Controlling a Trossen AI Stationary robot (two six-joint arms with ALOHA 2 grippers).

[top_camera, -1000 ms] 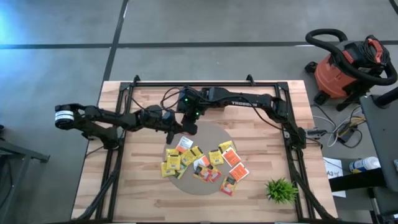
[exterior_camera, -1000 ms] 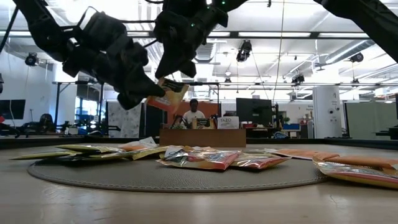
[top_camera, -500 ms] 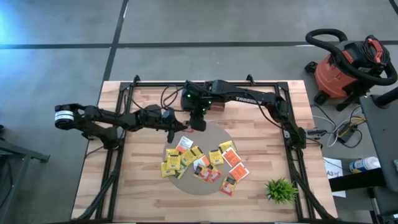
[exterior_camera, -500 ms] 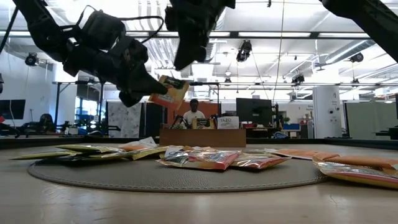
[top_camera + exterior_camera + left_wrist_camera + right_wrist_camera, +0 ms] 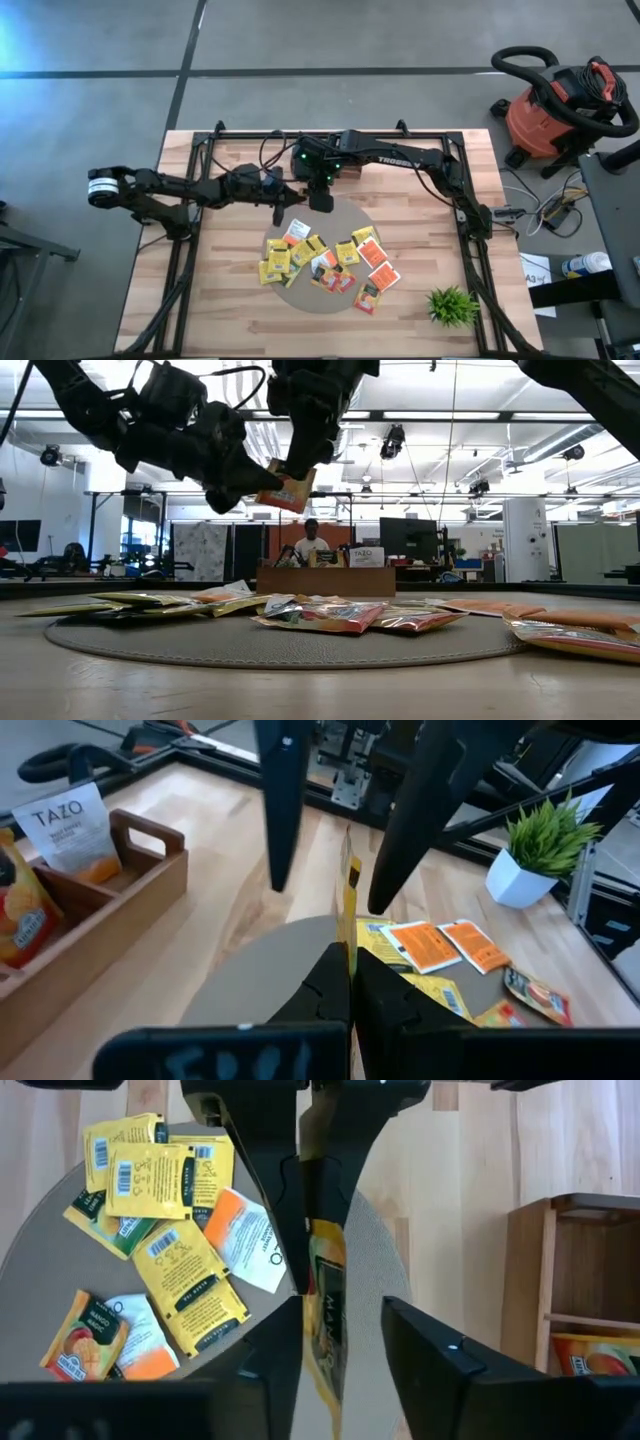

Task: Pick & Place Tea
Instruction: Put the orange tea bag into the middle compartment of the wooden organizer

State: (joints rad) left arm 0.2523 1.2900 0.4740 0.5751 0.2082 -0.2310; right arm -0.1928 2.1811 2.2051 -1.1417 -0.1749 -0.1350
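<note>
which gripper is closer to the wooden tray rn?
Right. The right gripper hangs beside the wooden tray, jaws open around the raised tea packet. The left gripper, shut on that packet, sits farther off.

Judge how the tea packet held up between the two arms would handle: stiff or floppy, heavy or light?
Probably light: the left gripper holds the tea packet aloft by one edge. Likely thin and somewhat floppy; the packets on the mat lie nearly flat.

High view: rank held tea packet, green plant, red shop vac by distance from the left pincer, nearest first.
1. Held tea packet: pinched in the left pincer, over the mat's back edge.
2. Green plant: table's front right corner.
3. Red shop vac: floor, beyond the table's right side.
</note>
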